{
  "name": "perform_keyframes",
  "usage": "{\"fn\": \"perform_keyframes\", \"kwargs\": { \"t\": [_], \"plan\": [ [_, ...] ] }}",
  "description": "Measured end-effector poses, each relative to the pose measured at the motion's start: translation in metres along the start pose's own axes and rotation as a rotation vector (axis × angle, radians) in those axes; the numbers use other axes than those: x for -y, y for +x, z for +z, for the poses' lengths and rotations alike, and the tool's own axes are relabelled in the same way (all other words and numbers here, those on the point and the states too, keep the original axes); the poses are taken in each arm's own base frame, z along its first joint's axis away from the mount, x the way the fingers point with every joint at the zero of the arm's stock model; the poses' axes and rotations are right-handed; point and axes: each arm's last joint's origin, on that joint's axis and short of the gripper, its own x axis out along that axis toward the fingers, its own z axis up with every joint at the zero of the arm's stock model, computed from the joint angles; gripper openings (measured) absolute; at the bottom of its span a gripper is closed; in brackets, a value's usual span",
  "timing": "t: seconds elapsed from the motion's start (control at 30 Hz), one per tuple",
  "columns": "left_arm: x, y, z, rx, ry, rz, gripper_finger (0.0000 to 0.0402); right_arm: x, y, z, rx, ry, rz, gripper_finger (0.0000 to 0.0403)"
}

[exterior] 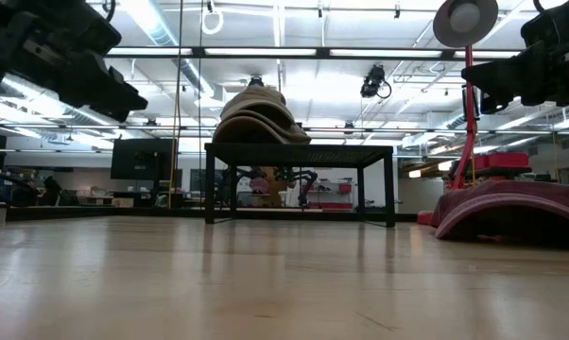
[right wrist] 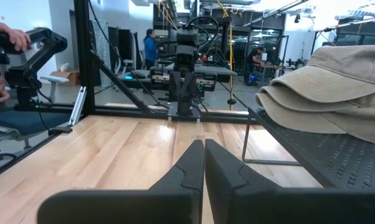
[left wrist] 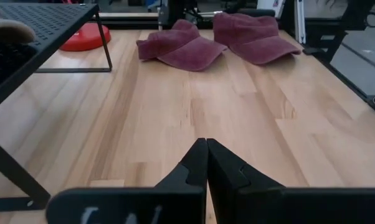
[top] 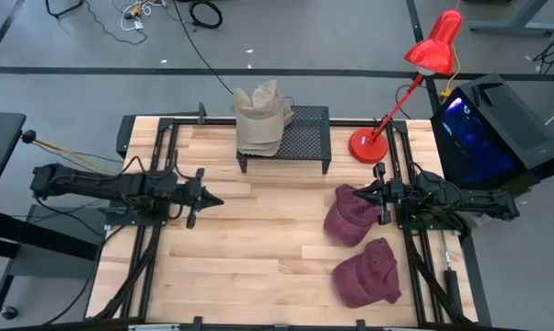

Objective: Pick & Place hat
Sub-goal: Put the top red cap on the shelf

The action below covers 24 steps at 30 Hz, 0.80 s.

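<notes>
Left gripper: jaws shut, empty, over bare worktop | Right gripper: jaws shut, empty, well above near red hat | Other red hat: closer front | Tip: open wide, go low, pinch brim, carry to rack beside tan hats.

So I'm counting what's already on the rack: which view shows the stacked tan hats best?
The right wrist view: the tan hats fill its side, layered brims clear, on the black rack. The high view shows them from above; the low view shows a dark outline; the left wrist view catches only an edge.
</notes>
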Motion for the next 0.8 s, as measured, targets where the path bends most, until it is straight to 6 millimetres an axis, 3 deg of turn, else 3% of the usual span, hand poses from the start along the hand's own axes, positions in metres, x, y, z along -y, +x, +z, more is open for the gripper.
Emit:
{"fn": "perform_keyframes", "kwargs": {
  "t": [0.8],
  "plan": [
    [0.0, -0.012, -0.028, 0.085, -0.031, -0.027, 0.001, 0.0, 0.0, 0.0, 0.0, 0.0, 0.0, 0.0016]
  ]
}}
